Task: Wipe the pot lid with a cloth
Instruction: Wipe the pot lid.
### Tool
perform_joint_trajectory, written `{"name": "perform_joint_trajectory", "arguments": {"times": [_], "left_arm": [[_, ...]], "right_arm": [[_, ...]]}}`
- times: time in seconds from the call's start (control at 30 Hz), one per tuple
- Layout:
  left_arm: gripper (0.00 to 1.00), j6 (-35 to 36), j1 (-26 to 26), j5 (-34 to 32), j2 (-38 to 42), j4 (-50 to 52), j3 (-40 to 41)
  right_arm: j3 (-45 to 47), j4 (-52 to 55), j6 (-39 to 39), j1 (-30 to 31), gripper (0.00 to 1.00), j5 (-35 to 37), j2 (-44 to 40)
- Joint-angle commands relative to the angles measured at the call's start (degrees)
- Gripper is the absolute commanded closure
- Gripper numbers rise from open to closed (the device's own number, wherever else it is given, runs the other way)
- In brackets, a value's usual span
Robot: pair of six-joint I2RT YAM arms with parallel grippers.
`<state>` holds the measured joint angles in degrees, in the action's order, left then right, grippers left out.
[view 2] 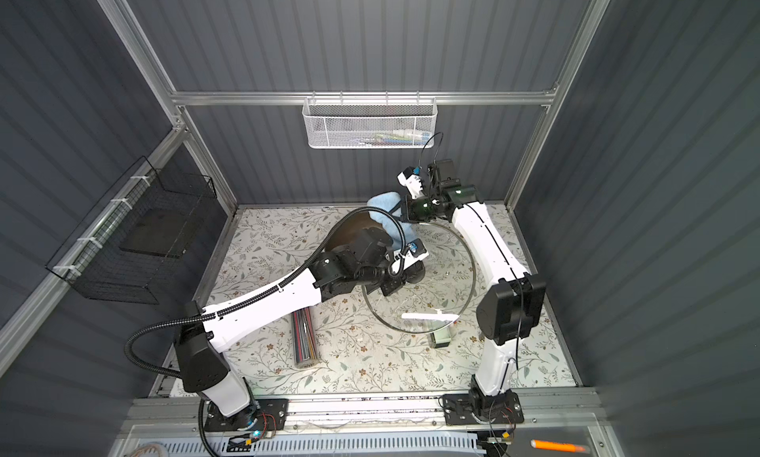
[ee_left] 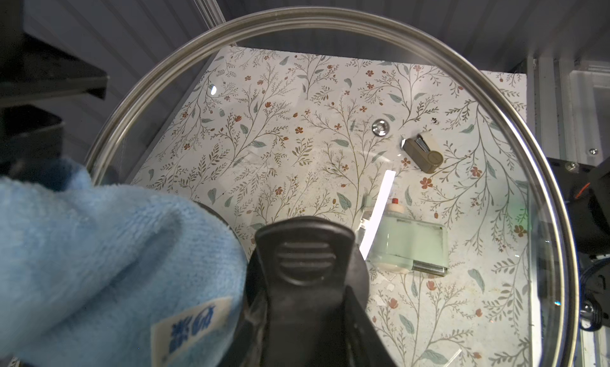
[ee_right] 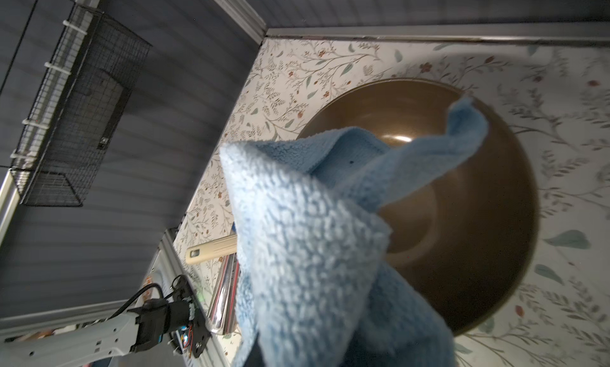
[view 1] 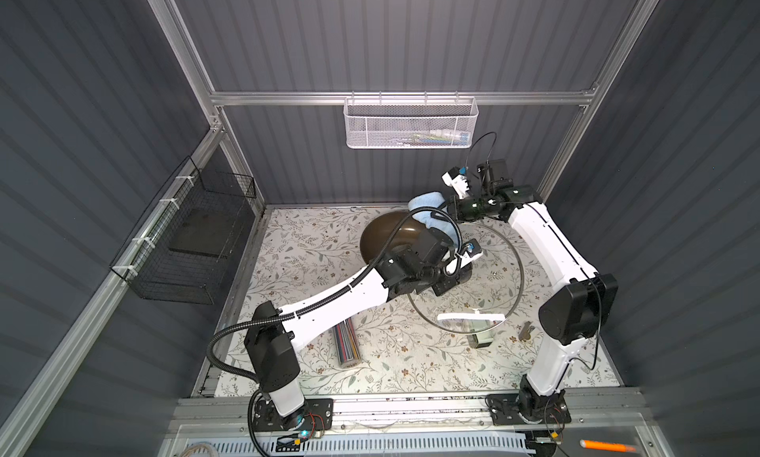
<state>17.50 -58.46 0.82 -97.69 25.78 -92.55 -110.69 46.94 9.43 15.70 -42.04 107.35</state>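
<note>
The pot lid (view 1: 489, 278) (view 2: 446, 288), clear glass with a metal rim, is lifted off the table and tilted. My left gripper (view 1: 454, 276) (view 2: 405, 276) (ee_left: 307, 315) is shut on its long black handle (ee_left: 305, 259). The light blue cloth (view 1: 427, 204) (view 2: 384, 202) (ee_right: 307, 233) hangs bunched from my right gripper (view 1: 446, 206) (view 2: 401, 206), which is shut on it at the lid's far edge, above the pan. In the left wrist view the cloth (ee_left: 99, 249) lies against the glass (ee_left: 330, 134) beside the handle. The cloth hides the right jaws in the right wrist view.
A dark brown pan (view 1: 386, 237) (ee_right: 445, 216) with a cream handle (ee_right: 211, 248) sits at the back. A tube of coloured sticks (view 1: 347, 344), a pale green and white object (view 1: 479, 331) and a small brown item (view 1: 526, 333) lie on the floral table. Baskets (view 1: 409, 122) (view 1: 185, 237) hang on the walls.
</note>
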Motion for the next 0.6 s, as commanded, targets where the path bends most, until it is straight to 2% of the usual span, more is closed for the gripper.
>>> {"name": "perform_joint_trajectory", "arguments": {"times": [0.0, 0.3, 0.43, 0.5, 0.57], "left_arm": [[1.00, 5.1, -0.7, -0.9, 1.4, -5.0, -6.4], [1.00, 9.1, -1.5, 1.0, 0.8, -2.0, -6.8], [1.00, 10.8, -1.6, 1.4, 1.1, -1.0, -6.4], [1.00, 12.2, -1.6, 1.3, 1.1, -0.2, -6.4], [1.00, 13.4, -1.6, 0.6, 0.9, 0.5, -6.6]], "right_arm": [[-0.5, 5.0, -4.0, 0.9, 0.98, -8.3, 2.6], [-4.0, 15.3, -15.1, 7.5, 0.99, -10.9, 7.5], [-4.1, 17.9, -20.2, 9.0, 0.99, -16.2, 8.4], [-4.8, 20.2, -22.3, 9.8, 0.99, -15.1, 9.1], [-5.1, 22.6, -24.0, 11.4, 0.98, -10.2, 9.9]]}}
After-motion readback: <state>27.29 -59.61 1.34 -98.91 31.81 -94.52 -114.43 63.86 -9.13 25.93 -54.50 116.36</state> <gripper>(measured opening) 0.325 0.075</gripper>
